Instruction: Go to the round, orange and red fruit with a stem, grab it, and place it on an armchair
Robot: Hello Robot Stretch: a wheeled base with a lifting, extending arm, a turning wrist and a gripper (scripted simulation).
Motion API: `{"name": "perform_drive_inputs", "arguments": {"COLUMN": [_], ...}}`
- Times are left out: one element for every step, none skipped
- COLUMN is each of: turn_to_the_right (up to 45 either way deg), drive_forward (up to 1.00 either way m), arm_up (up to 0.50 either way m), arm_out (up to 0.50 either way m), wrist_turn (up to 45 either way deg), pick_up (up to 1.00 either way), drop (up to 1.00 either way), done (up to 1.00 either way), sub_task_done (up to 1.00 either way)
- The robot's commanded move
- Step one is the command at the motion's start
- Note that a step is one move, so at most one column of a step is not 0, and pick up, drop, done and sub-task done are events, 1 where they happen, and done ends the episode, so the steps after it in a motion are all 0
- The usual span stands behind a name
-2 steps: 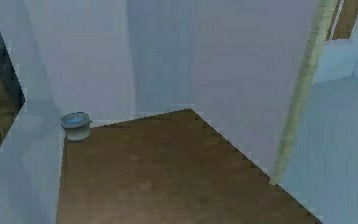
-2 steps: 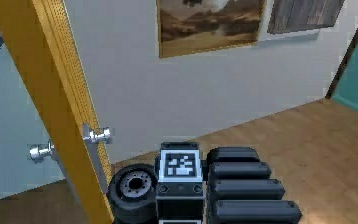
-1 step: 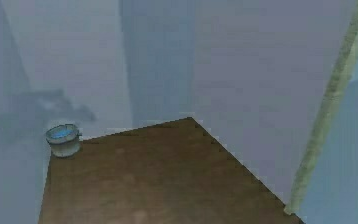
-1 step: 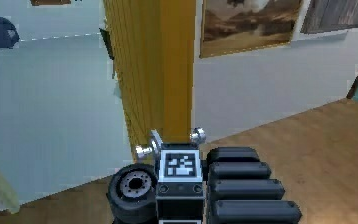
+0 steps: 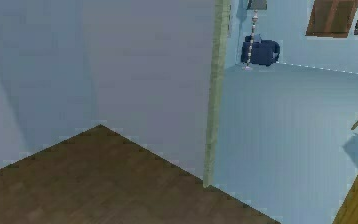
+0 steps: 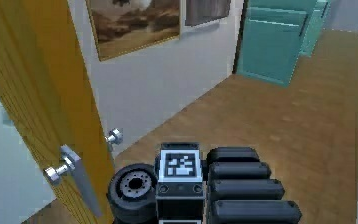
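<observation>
Fruit whereabouts: cannot tell. Hand (image 6: 133,192) sits near the orange door (image 6: 47,100); whether it grasps anything, cannot tell. Likely light, firm, smooth, rolls easily: take its middle, not the stem.

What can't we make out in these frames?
- Dark blue object, forward view: too far and small to identify.
- Brown frame, forward view: cut off by the top edge.
- Painting, arm side view: top cut off by the edge.
- Gripper, arm side view: far end unclear at the bottom edge; cannot tell whether it holds anything.
</observation>
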Motion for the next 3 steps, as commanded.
{"name": "perform_drive_inputs", "arguments": {"turn_to_the_right": [0.0, 24.0, 0.0], "drive_forward": [0.25, 0.0, 1.0], "arm_up": [0.0, 0.0, 0.0], "arm_out": [0.0, 0.0, 0.0], "wrist_turn": [0.0, 0.0, 0.0], "pick_up": [0.0, 0.0, 0.0], "drop": [0.0, 0.0, 0.0], "done": [0.0, 0.0, 0.0], "sub_task_done": [0.0, 0.0, 0.0]}}
